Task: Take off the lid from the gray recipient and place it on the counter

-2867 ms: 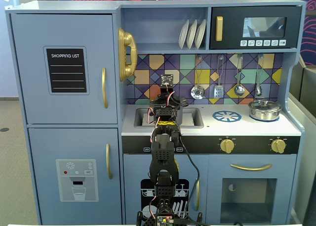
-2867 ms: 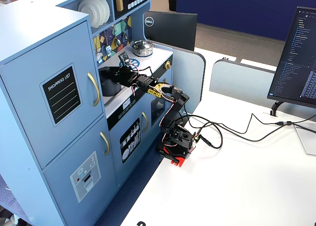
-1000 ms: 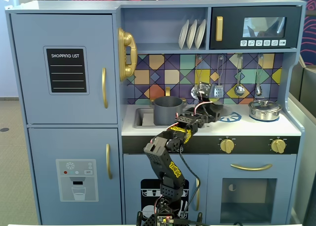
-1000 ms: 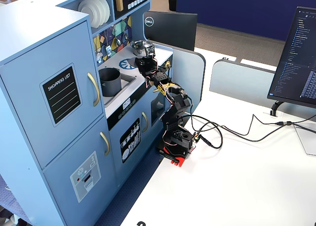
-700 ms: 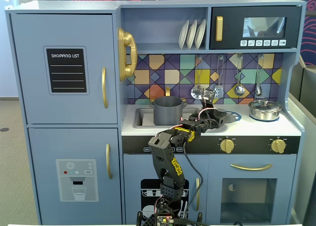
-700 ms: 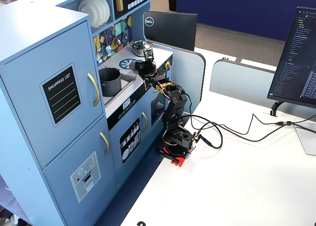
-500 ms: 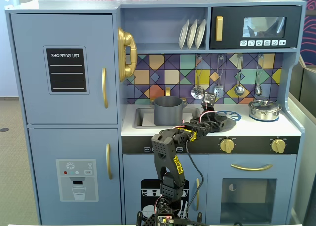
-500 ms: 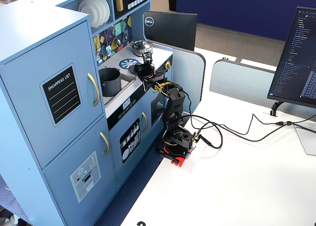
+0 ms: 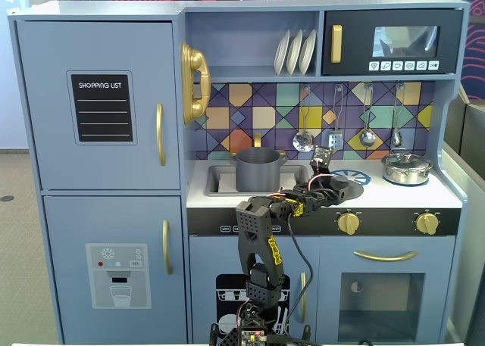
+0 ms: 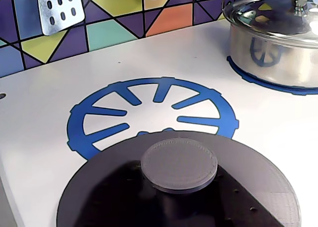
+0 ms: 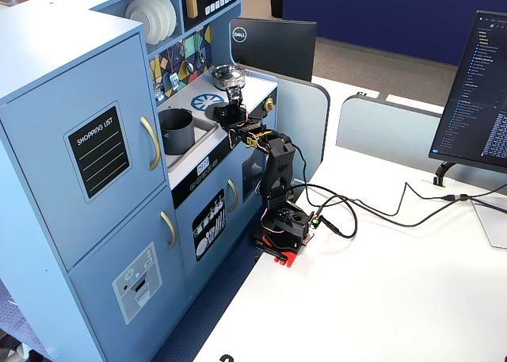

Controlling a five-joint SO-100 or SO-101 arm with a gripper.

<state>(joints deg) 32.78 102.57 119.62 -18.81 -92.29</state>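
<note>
Toy kitchen worktop point(image 9: 394, 194): flat white, smooth, w/ inset sink at left in a fixed view. Gray recipient point(image 9: 258, 169) sits in the sink, open-topped, matte straight-walled cylinder; lid already off it. Shiny steel pot point(image 10: 278, 43) w/ domed reflective lid stands on the far burner print, well clear, not part of the job. Blue burner ring point(image 10: 149, 110), printed spokes, lies just beyond the lid. Lid point(image 10: 179, 187) = flat round dark matte disc, low textured centre knob; held low over or on the worktop near the ring's front edge, prob. for set-down; contact w/ surface not clear. Claw point(image 9: 339, 185): seems clamped on the lid's centre knob, but fingers hidden, so can't tell its opening.
</note>
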